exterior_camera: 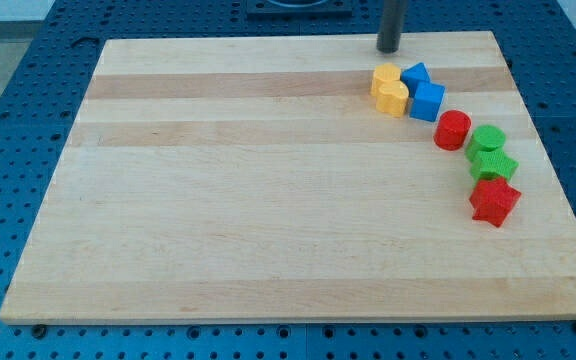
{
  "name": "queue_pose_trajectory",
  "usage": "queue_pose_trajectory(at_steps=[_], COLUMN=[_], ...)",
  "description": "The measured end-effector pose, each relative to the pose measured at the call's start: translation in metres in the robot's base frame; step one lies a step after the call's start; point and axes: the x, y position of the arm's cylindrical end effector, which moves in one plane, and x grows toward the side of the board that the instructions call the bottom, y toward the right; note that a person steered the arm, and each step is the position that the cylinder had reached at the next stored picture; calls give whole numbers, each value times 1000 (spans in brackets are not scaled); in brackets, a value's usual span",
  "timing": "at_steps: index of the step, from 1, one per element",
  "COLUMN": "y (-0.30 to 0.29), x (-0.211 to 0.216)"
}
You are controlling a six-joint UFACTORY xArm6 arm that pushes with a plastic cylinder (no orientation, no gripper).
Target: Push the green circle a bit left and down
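The green circle (487,138) lies on the wooden board (268,200) at the view's right. A green star (492,163) touches it just below. A red circle (453,130) sits just to its left. My tip (388,49) stands near the board's top edge, well up and to the left of the green circle, above the yellow and blue blocks, touching none of them.
A red star (494,202) lies below the green star. Two yellow blocks (389,90) and two blue blocks (423,92) cluster below my tip. A blue perforated table (8,120) surrounds the board.
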Motion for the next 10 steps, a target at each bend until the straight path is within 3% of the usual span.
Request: queue_pose_trajectory(at_steps=[1, 2, 3, 5, 6, 8, 10], y=[83, 146, 155, 124, 90, 9, 2], x=[-2, 30, 80, 180, 210, 211, 231])
